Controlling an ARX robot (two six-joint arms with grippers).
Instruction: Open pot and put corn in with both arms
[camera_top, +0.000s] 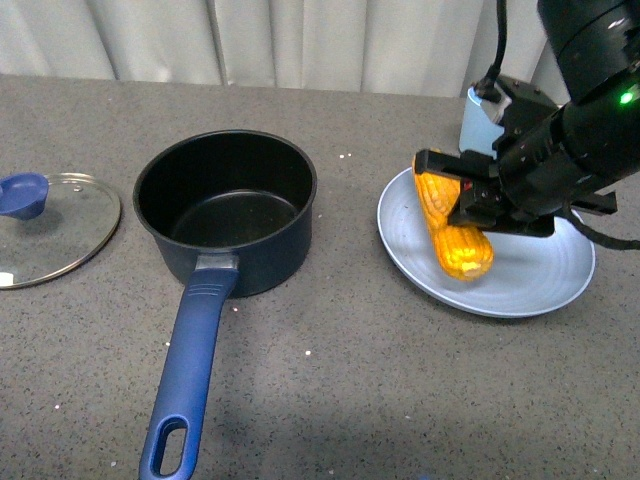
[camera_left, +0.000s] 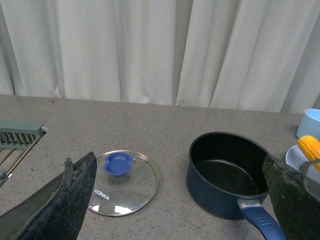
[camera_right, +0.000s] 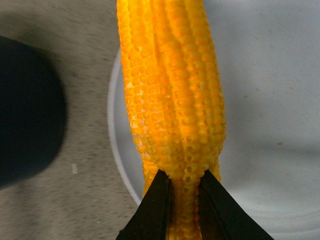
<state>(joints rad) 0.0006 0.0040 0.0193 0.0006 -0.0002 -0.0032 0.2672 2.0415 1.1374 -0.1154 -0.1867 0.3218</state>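
One corn cob (camera_top: 460, 250) is the whole load. It lies over the pale blue plate (camera_top: 540, 285) on the right of the table. The right gripper (camera_top: 472, 203) pinches it across its girth near one end, though I cannot tell whether it is clear of the plate.

In the right wrist view the black fingertips (camera_right: 161, 186) press into the kernel rows on either side. The cob looks soft, though light, so it may sag. It is round and its kernels are probably slick, so it could roll or swivel in a two-point pinch. The hold is off-centre, so it does not keep both ends balanced.

The navy saucepan (camera_top: 283, 250) stands open, left of the plate and well apart from it, with its long handle (camera_top: 195, 350) pointing to the near edge. Its glass lid (camera_top: 70, 235) lies flat at the far left, knob (camera_top: 22, 193) up. The left gripper (camera_left: 177, 170) hangs empty, its jaws spread wide.
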